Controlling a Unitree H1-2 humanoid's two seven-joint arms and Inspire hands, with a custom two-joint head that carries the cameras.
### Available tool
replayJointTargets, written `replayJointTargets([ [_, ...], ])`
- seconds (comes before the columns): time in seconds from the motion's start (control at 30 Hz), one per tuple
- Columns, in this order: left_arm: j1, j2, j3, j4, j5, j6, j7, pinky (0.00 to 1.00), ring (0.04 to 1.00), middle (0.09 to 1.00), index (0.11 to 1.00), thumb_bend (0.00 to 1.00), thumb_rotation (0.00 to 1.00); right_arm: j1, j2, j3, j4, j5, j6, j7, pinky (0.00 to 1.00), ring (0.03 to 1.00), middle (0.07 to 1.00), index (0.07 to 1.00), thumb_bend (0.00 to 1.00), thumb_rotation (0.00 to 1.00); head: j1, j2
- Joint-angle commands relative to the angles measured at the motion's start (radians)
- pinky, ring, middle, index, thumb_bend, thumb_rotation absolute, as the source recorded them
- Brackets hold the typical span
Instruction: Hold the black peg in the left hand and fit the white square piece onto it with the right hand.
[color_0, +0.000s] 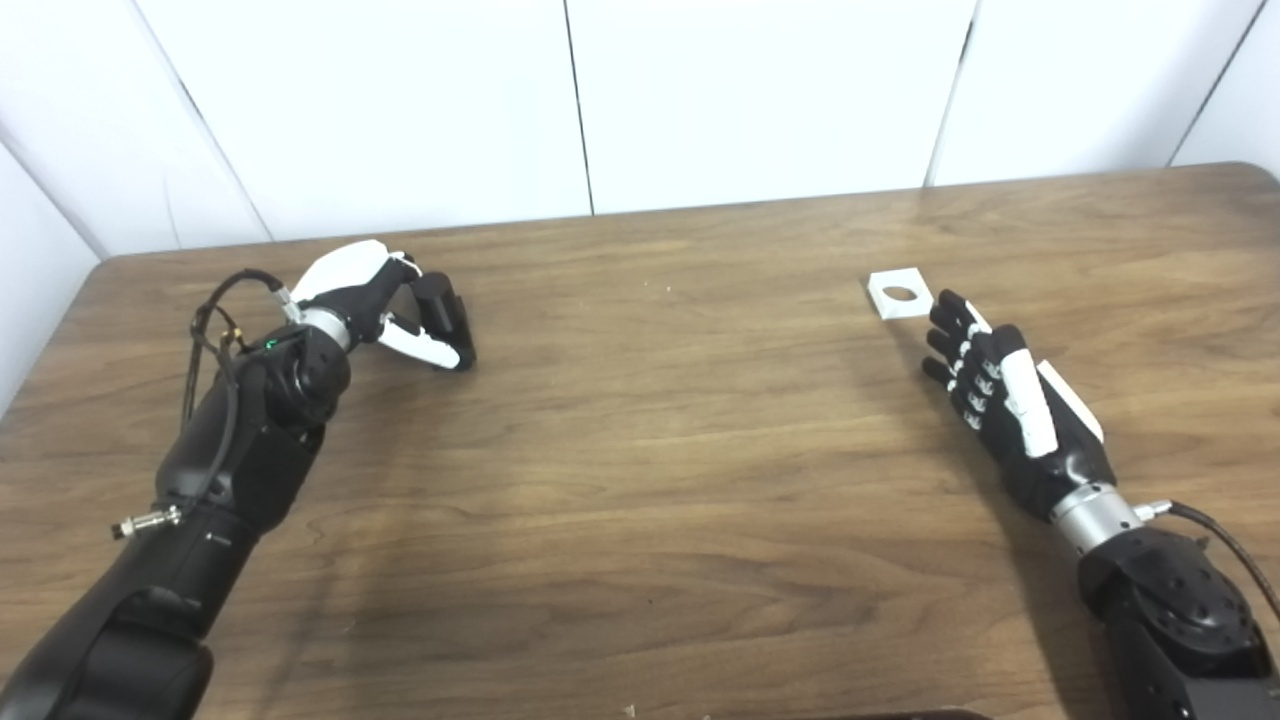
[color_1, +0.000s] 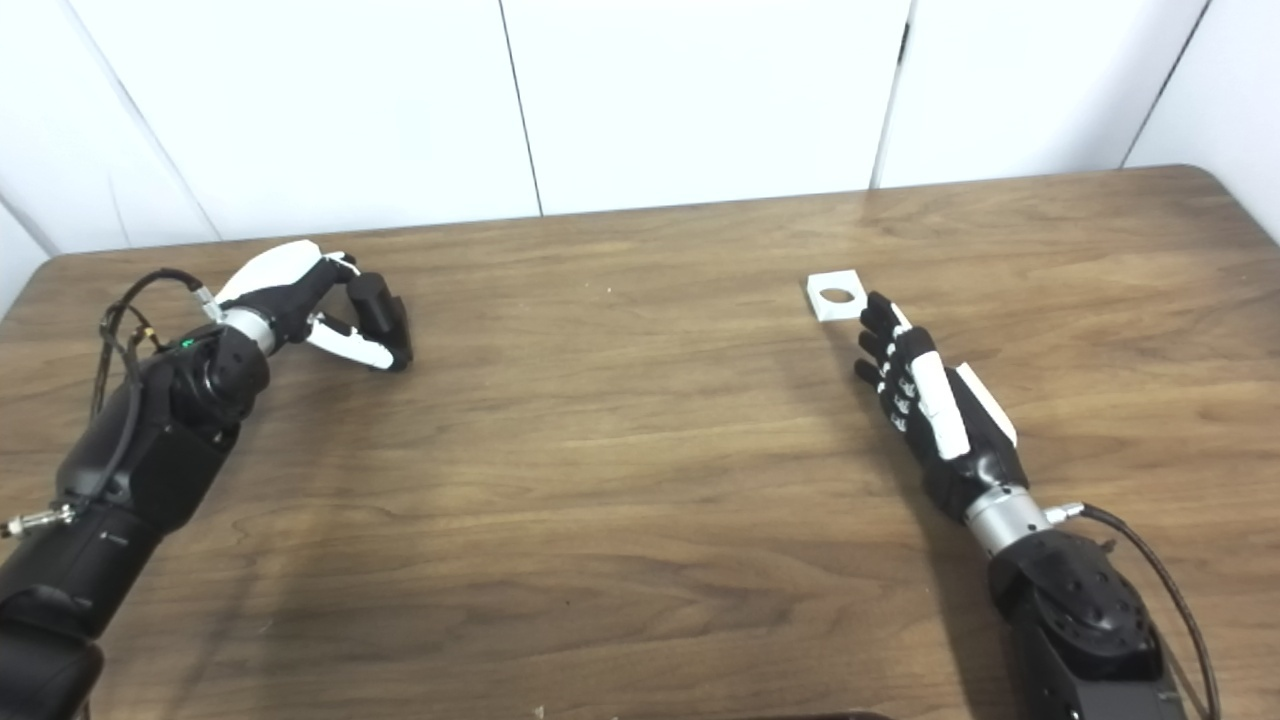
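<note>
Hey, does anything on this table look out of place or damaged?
Nothing stands out. The white square piece lies flat on the wooden table, just beyond the right hand; the left hand curls around the black peg.

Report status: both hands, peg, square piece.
Left hand closing around black peg, grip unconfirmed. Right hand open, fingertips just short of white square piece, flat on table. Nothing between.
</note>
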Motion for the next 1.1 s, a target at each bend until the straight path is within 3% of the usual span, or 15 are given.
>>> replayJointTargets([
  [0.0,-0.027,0.025,0.006,-0.026,0.001,-0.020,0.018,1.00,1.000,0.965,0.598,0.82,0.34,-0.007,-0.022,-0.004,-0.009,-0.008,0.018,0.005,1.00,1.000,1.000,1.000,0.64,1.00,0.000,0.000],
  [0.3,0.033,0.038,-0.013,-0.163,0.014,-0.021,-0.019,1.00,1.000,0.969,0.633,0.84,0.32,-0.008,-0.024,-0.004,-0.015,-0.006,0.027,0.011,1.00,1.000,1.000,1.000,0.65,1.00,-0.003,0.001],
  [0.4,0.059,0.042,-0.019,-0.219,0.012,-0.048,-0.027,1.00,1.000,0.973,0.641,0.86,0.32,-0.010,-0.024,-0.002,-0.016,-0.008,0.032,0.011,1.00,1.000,1.000,1.000,0.65,1.00,-0.003,0.001],
  [0.8,0.156,0.022,-0.017,-0.447,0.029,-0.017,-0.119,1.00,1.000,0.994,0.621,0.84,0.38,-0.016,-0.014,0.010,-0.032,-0.002,0.042,0.022,1.00,1.000,1.000,1.000,0.63,1.00,-0.008,0.010],
  [1.07,0.244,0.002,-0.020,-0.583,0.030,-0.042,-0.139,1.00,1.000,0.994,0.630,0.85,0.35,-0.021,-0.008,0.020,-0.029,-0.009,0.038,0.019,1.00,1.000,1.000,1.000,0.64,1.00,-0.016,0.012],
])
